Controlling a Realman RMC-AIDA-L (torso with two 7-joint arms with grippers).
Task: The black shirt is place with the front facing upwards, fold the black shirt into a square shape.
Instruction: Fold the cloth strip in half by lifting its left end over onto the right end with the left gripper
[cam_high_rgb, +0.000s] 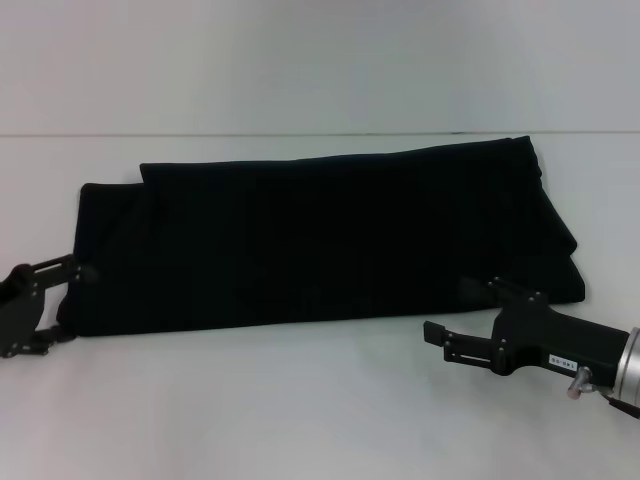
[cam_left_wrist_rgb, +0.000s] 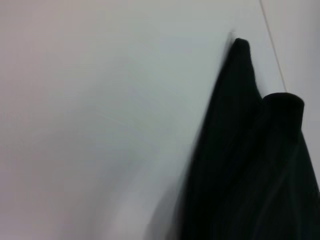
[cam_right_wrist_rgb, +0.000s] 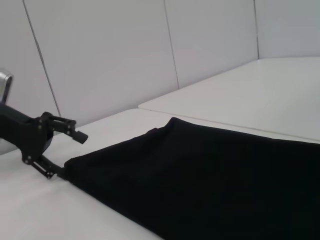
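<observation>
The black shirt (cam_high_rgb: 330, 240) lies across the white table as a long band folded lengthwise; no lettering shows. It also shows in the left wrist view (cam_left_wrist_rgb: 250, 175) and the right wrist view (cam_right_wrist_rgb: 215, 180). My left gripper (cam_high_rgb: 72, 305) is at the shirt's left near corner, open, with its fingers standing either side of that corner; the right wrist view shows it too (cam_right_wrist_rgb: 70, 155). My right gripper (cam_high_rgb: 452, 310) is open at the shirt's near edge towards the right end. Its upper finger reaches over the cloth edge and its lower finger is over bare table.
The white table (cam_high_rgb: 300, 420) extends in front of the shirt and behind it to a seam. A second white surface (cam_right_wrist_rgb: 260, 95) shows beyond the shirt in the right wrist view.
</observation>
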